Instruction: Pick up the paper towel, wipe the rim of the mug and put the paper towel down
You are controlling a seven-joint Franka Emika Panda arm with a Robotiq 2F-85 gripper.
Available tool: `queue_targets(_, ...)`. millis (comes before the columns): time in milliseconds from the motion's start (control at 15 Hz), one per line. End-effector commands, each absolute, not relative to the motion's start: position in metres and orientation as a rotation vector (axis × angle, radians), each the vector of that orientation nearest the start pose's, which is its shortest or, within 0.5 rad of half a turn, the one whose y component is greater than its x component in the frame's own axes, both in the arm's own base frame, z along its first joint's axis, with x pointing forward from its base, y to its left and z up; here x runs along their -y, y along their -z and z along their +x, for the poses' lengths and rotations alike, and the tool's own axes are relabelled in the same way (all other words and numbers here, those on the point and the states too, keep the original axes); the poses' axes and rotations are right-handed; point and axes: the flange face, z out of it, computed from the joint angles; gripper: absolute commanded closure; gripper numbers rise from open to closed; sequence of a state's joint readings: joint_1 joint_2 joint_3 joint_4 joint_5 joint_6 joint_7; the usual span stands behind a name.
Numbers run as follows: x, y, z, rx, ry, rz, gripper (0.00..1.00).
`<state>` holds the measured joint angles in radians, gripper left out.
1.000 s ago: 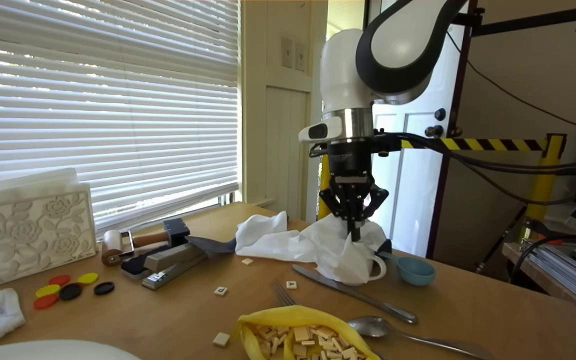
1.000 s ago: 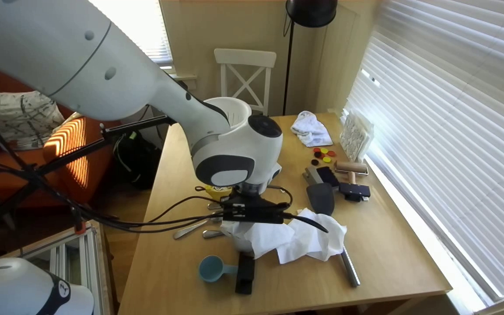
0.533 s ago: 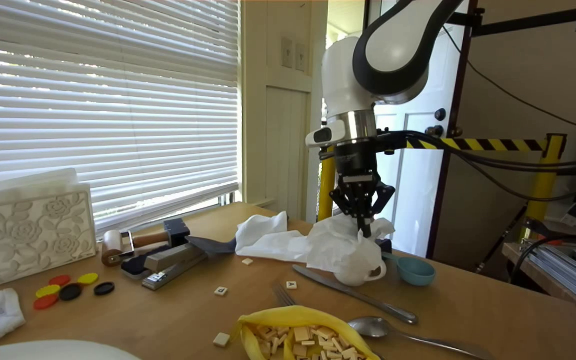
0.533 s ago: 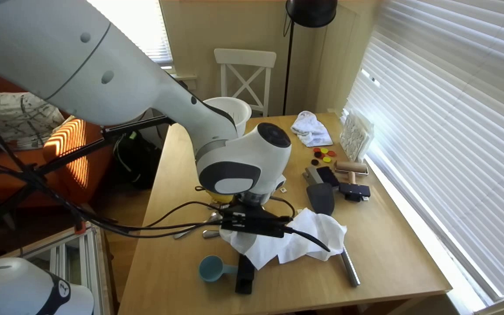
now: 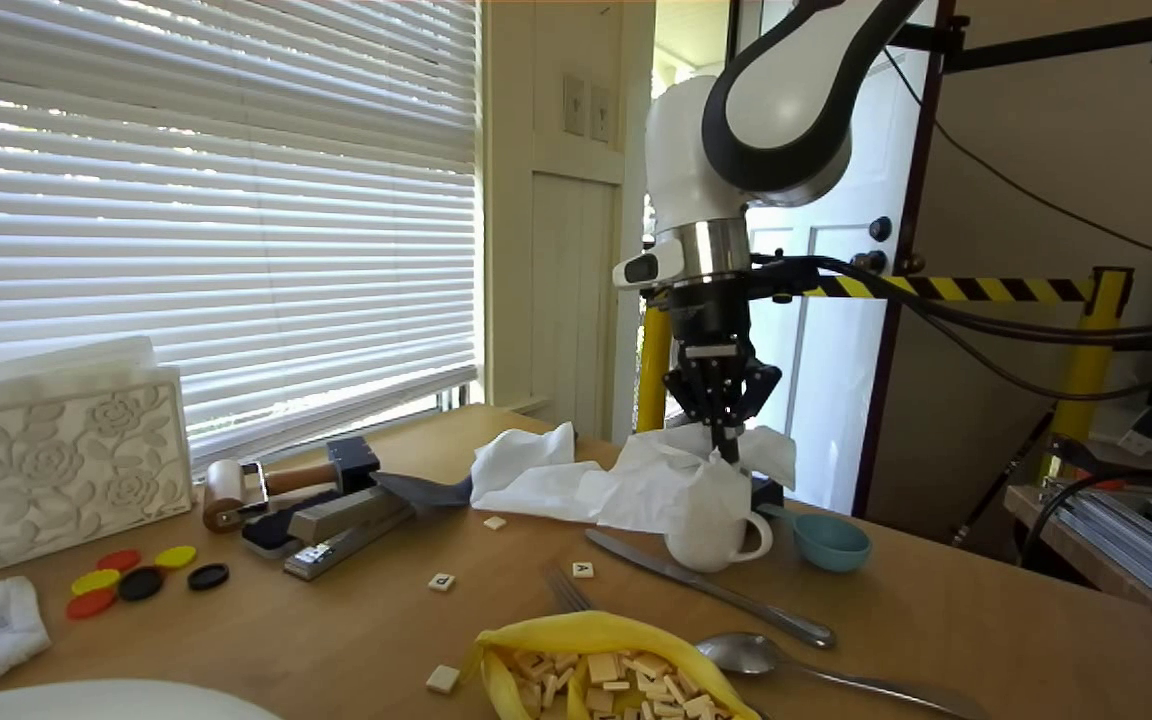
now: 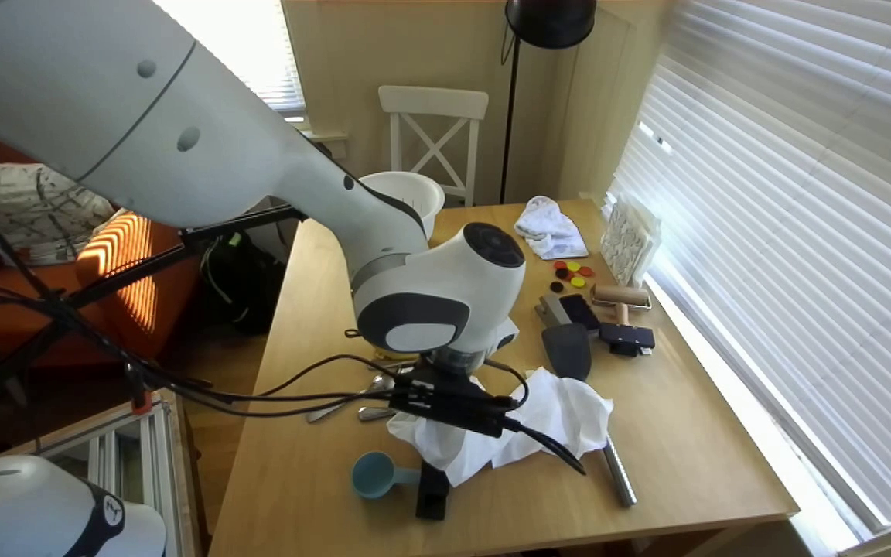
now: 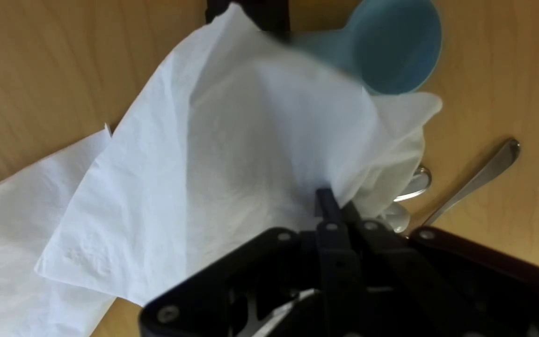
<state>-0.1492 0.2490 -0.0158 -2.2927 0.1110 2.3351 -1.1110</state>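
Observation:
The crumpled white paper towel [image 5: 636, 492] is bunched in my gripper [image 5: 729, 452] and drapes over the top of the white mug [image 5: 698, 543]. My gripper is shut on the towel, pointing down just above the mug. The mug stands upright with its loop handle to the right; its rim is hidden under the towel. In the wrist view the towel [image 7: 232, 154] spreads out from my fingertips [image 7: 337, 203] and covers most of the mug. In an exterior view the towel [image 6: 565, 414] trails across the table, while the mug and my fingertips are hidden there.
The blue bowl [image 5: 832, 542] with a handle sits close beside the mug, near a black object [image 6: 433, 491]. A knife [image 5: 711, 588], fork and spoon [image 5: 746, 654] lie in front. A yellow pouch of tiles [image 5: 616, 650] and a stapler [image 5: 351, 530] are also on the table.
My gripper has shifted slightly right and up in an exterior view, carrying the bunched towel with it. The towel has slid so that more of the mug's body shows.

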Motion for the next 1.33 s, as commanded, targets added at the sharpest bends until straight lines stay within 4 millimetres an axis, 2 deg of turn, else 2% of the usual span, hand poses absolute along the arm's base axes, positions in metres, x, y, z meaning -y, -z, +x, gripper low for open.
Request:
queue_targets(0,0.084,-0.221,0.507,1.174,-0.224,-2.735,1.0)
queue_targets(400,0.085,-0.212,0.513,1.124,-0.199,-2.763,1.0)
queue_targets(667,0.082,-0.211,0.522,1.157,-0.132,-2.78,1.0)
queue_targets(933,0.073,-0.214,0.531,1.22,-0.026,-2.797,1.0)
queue_targets(1267,0.055,-0.214,0.535,1.32,0.015,-2.753,1.0)
